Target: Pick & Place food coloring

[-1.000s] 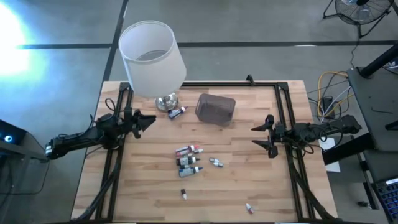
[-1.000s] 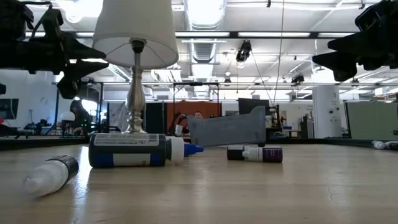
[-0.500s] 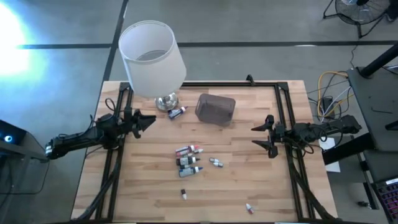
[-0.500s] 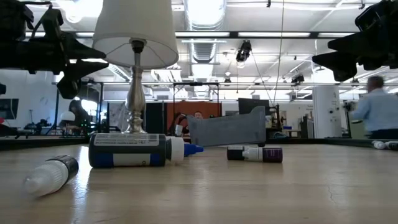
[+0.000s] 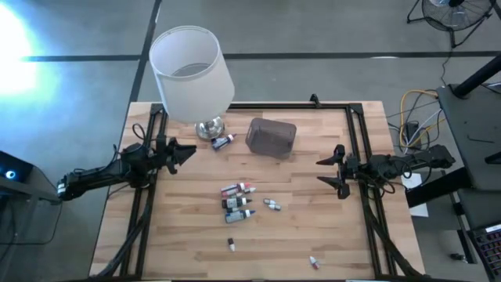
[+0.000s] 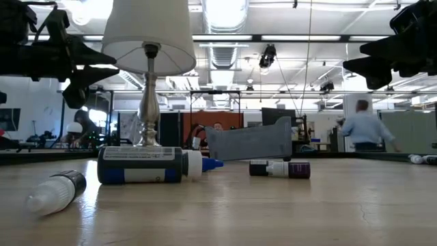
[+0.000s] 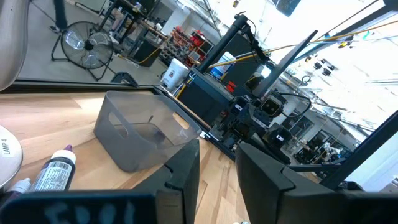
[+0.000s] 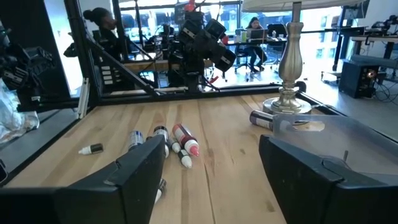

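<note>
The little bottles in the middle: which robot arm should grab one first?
Probably the right. The right gripper is open and points at the bottles, with bare table between. The left gripper looks about as near, but points toward the box.

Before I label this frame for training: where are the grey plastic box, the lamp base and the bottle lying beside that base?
grey plastic box (image 5: 271, 137), high view, on its near wall.
lamp base (image 5: 210, 127), high view, on the chrome foot.
bottle beside the base (image 5: 222, 142), high view, mid-body.

My wooden table (image 5: 313, 227) carries a lamp (image 5: 210, 125), a grey plastic box (image 5: 271, 137) standing upright, and food coloring bottles (image 5: 237, 200) scattered mid-table.
</note>
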